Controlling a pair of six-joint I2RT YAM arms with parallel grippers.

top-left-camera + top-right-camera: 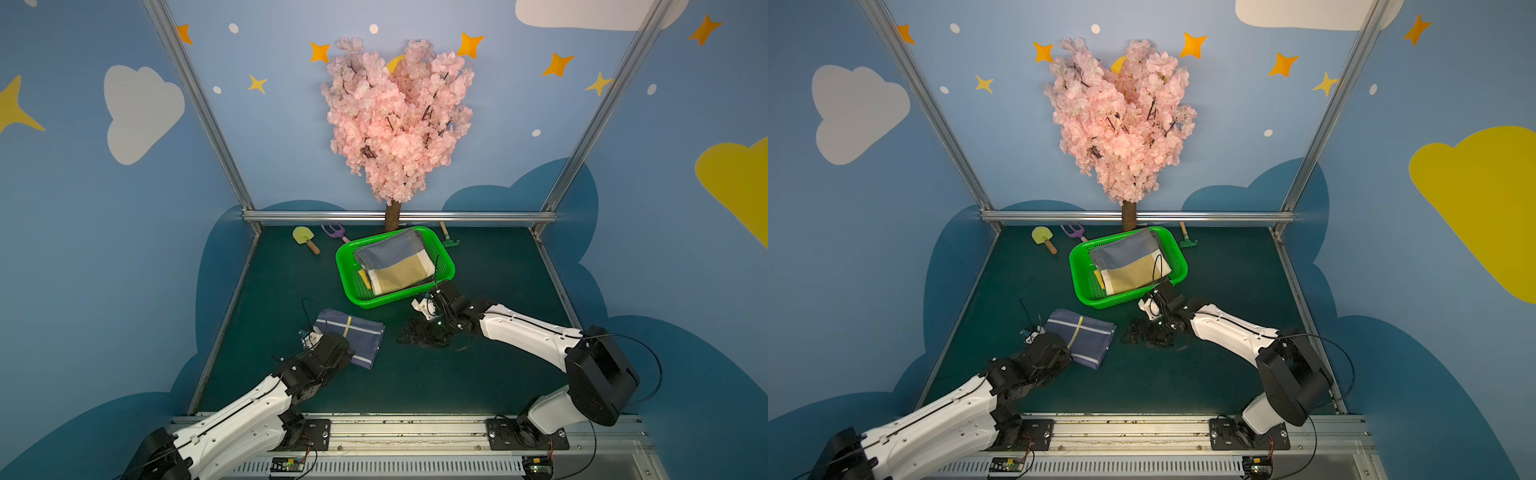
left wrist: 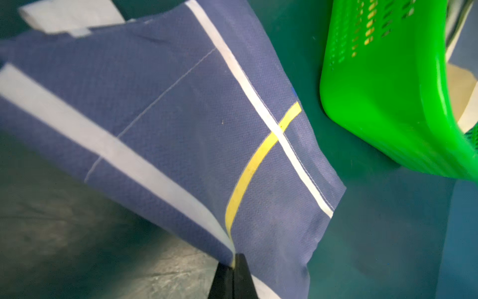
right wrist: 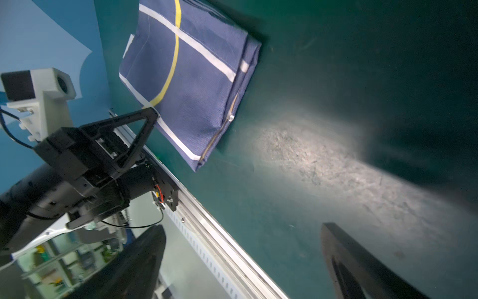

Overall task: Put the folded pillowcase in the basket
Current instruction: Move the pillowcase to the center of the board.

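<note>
**Item 1: folded pillowcase** [image 1: 353,334] [image 1: 1088,336]. Navy cloth crossed by white bands and one yellow band. It lay left of the desk's [image 1: 478,374] middle, toward the near edge. It was outside the basket and apart from it, with bare mat between the two. Whether any part of it was raised off the mat could not be told.

**Item 2: basket** [image 1: 345,274] [image 1: 1077,274]. Bright green plastic with perforated walls, standing at the middle of the desk's far edge, just before the tree trunk. It held a second folded cloth [image 1: 399,266] in grey, beige and white, which filled most of the floor.

**Item 3: left gripper** [image 2: 234,271]. Its jaws were pressed together on the near edge of the pillowcase [image 2: 181,129], where the yellow band met a white one. The right wrist view showed one triangular finger [image 3: 151,114] at that same edge. In both top views the wrist housing hid the tips.

**Item 4: right gripper** [image 3: 243,227] [image 1: 419,334]. Its jaws were spread wide and held nothing. It hung low over bare mat just off the basket's near right corner, with the pillowcase [image 3: 191,77] a short way off.

**Item 5: sundries along the far edge.**
- Pink blossom tree [image 1: 399,120], at the middle.
- Yellow-green toy spade [image 1: 303,239] and purple toy fork [image 1: 334,230], left of the basket.
- Green toy rake [image 1: 449,239], right of the basket.
</note>
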